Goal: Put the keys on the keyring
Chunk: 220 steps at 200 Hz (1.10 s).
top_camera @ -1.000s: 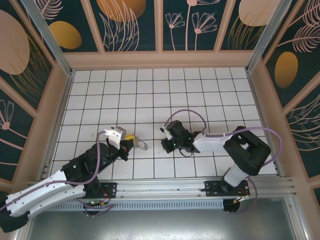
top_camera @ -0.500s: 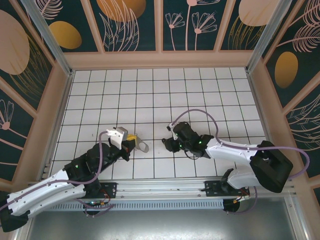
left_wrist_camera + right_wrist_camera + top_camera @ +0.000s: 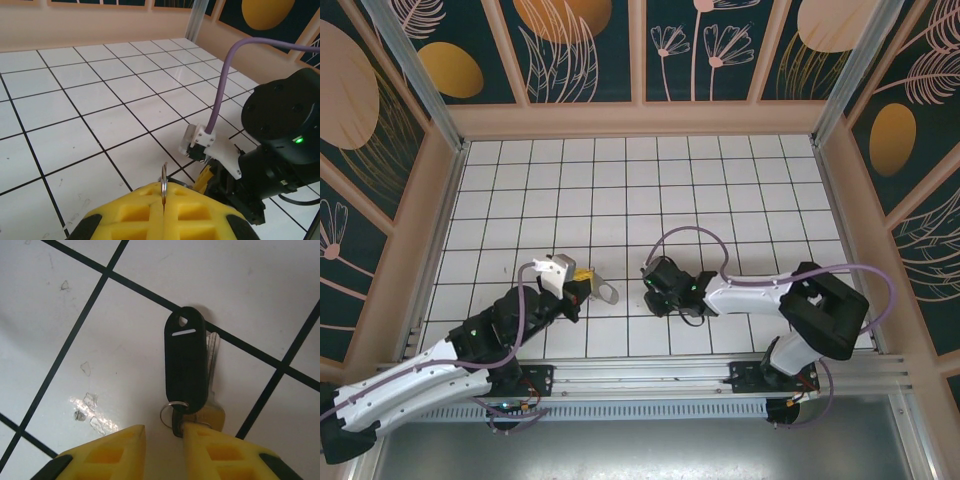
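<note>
The keys (image 3: 212, 357) lie flat on the white tiled tabletop (image 3: 720, 180), across a dark grout line. A silvery blade shows from under a black oblong tag (image 3: 185, 360), and both are joined at a small ring (image 3: 166, 415). The right tool (image 3: 164, 440) sits low over that ring with its yellow fingers a little apart, holding nothing. One finger (image 3: 210, 445) touches the ring end of the bunch, and bare tile shows beside the other.

The keyring (image 3: 604, 292) is off the tabletop, pinched in the closed left tool (image 3: 582, 284). In the left wrist view it stands edge-on between the yellow pads (image 3: 150, 210). Just past it are the right arm's dark wrist (image 3: 280, 140) and purple cable (image 3: 225, 85), which crowd the space between keyring and keys. In the overhead view the two tools face each other across a short stretch of tile.
</note>
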Available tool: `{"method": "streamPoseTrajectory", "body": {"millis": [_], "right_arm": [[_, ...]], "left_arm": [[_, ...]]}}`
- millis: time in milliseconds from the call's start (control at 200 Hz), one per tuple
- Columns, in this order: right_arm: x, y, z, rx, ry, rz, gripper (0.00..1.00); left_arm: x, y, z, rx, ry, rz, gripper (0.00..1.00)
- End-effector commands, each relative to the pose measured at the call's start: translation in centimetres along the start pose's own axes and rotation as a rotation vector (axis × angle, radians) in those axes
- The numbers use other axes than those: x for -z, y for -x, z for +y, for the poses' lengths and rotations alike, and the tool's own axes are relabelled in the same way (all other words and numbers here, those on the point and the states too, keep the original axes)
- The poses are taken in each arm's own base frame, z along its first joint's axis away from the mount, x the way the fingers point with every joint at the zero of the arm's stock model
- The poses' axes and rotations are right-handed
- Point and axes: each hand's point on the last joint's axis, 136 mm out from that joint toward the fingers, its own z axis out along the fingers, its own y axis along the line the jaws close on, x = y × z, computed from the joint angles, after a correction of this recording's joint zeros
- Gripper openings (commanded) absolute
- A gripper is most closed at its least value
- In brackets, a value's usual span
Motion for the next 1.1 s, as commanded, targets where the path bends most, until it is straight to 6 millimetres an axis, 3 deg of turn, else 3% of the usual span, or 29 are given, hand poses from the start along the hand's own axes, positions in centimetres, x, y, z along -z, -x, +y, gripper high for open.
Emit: {"method": "streamPoseTrajectory", "body": {"millis": [0, 435, 626, 826, 1096], "right_arm": [[0.0, 0.9, -0.4, 0.010, -0.051, -0.020, 0.26], [-1.3, 1.2, -1.3, 0.011, -0.125, 0.001, 0.25], [-1.2, 1.4, -1.4, -0.004, -0.116, -0.009, 0.13], [-0.2, 1.0, -1.4, -0.026, -0.077, -0.030, 0.00], [2.6, -0.3, -2.1, -0.124, 0.041, -0.103, 0.00]], "left_arm": [[0.0, 0.4, 0.1, 0.013, -0.001, -0.031, 0.00], [0.0, 0.2, 0.2, 0.011, -0.001, -0.033, 0.00], [0.0, 0.3, 0.2, 0.007, 0.001, -0.033, 0.00], [0.0, 0.2, 0.2, 0.005, 0.001, -0.034, 0.00], [-0.1, 0.6, -0.1, -0.002, -0.007, -0.036, 0.00]]}}
